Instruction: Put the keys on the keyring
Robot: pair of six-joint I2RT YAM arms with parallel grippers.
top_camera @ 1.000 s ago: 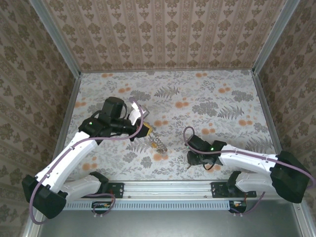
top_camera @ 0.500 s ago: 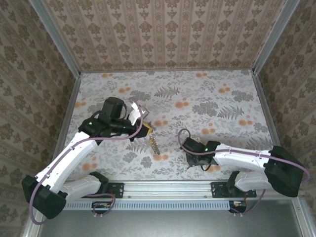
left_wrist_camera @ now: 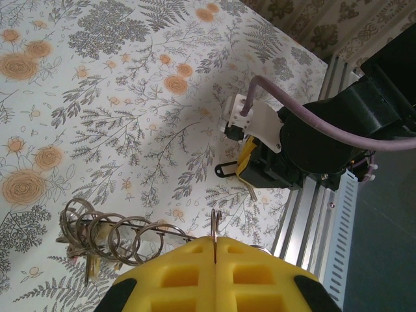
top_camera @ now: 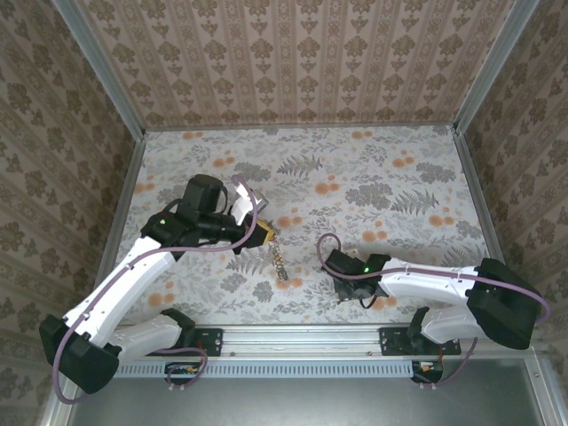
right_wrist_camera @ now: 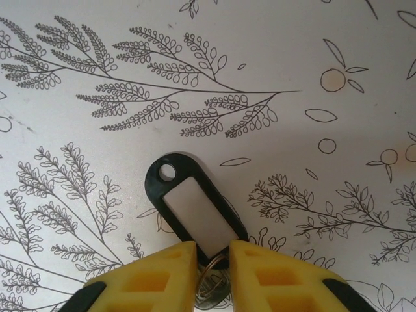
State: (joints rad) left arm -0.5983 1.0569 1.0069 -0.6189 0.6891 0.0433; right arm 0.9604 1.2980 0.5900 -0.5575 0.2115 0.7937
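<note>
My left gripper (top_camera: pixel 266 232) hangs above the table, left of centre, shut on the keyring (top_camera: pixel 277 257). The left wrist view has one loop (left_wrist_camera: pixel 216 224) pinched between the yellow pads (left_wrist_camera: pixel 260 276), and the remaining dark loops (left_wrist_camera: pixel 110 234) trail off to the left. A key (right_wrist_camera: pixel 211 296) with a black tag (right_wrist_camera: pixel 195 208) lies on the cloth near the front edge. My right gripper (right_wrist_camera: pixel 214 250) is down on it, its pads touching both sides of the tag's lower end and the small split ring. From the left wrist that gripper (left_wrist_camera: pixel 250 166) and the black tag (left_wrist_camera: pixel 225 170) also show.
The floral tablecloth (top_camera: pixel 355 177) covers the table. An aluminium rail (top_camera: pixel 302 342) runs along the near edge on the near side of the right gripper. Wallpapered walls (top_camera: pixel 302 62) close in the back and both sides.
The right arm has slid a little left and its jaws have narrowed onto the black tag. The hanging keyring has swung into a straighter line. The left arm is still.
</note>
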